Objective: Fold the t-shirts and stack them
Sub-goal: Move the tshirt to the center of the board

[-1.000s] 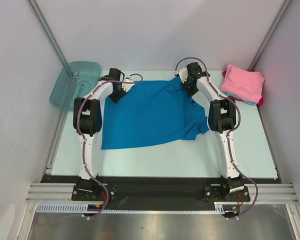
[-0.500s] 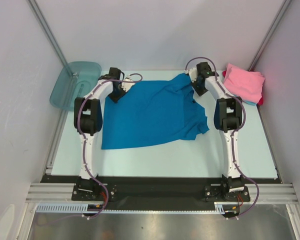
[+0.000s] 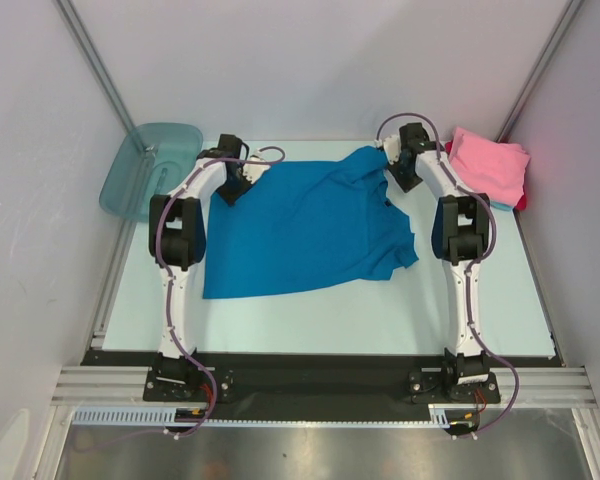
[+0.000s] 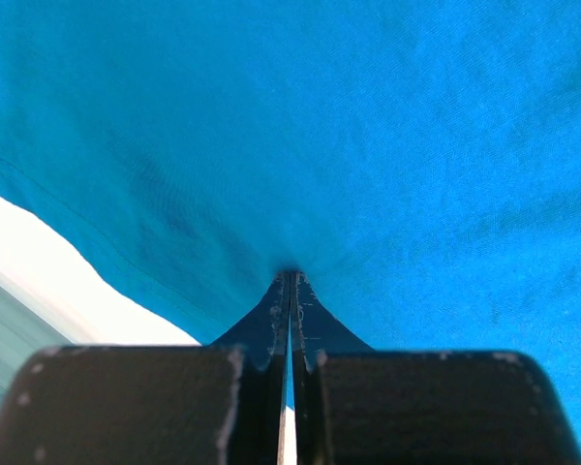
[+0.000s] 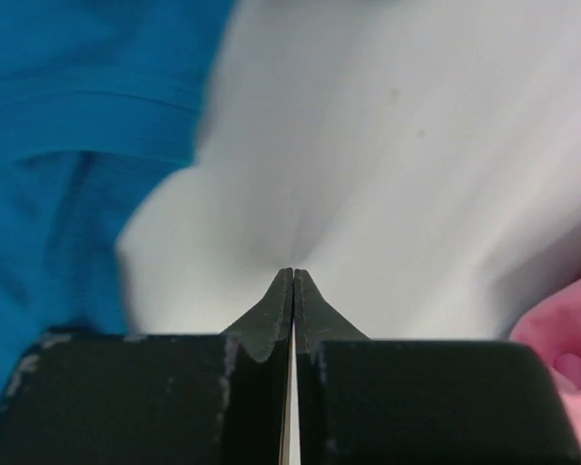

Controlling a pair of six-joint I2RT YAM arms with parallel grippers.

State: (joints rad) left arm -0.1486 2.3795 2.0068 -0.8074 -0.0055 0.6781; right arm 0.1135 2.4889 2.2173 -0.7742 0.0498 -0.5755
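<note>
Top view: blue t-shirt (image 3: 300, 230) lies spread out in the middle of the surface (image 3: 380, 310), mostly flat. Its right side is rumpled, with a sleeve pointing toward the near right. The lower hem runs down the left side.

Left gripper (image 4: 290, 279): at the shirt's far left corner. Jaws are pressed together, and the blue cloth puckers into the tips, so it reads as clenched on the blue t-shirt. The hem and a strip of pale surface show at lower left in the wrist view.

Right gripper (image 5: 292, 274): at the shirt's far right corner, between the blue cloth and the stack. Jaws are clenched with nothing between them and only bare surface under the tips. Blue cloth is at the left of its wrist view and pink at the lower right. That view is blurred.

Pink t-shirt (image 3: 490, 163): folded, in the far right corner, on top of a small stack. A light blue edge (image 3: 498, 204) and a red edge (image 3: 521, 203) show beneath it.

Teal tub (image 3: 145, 170): far left, tilted against the wall, apart from the shirts.
</note>
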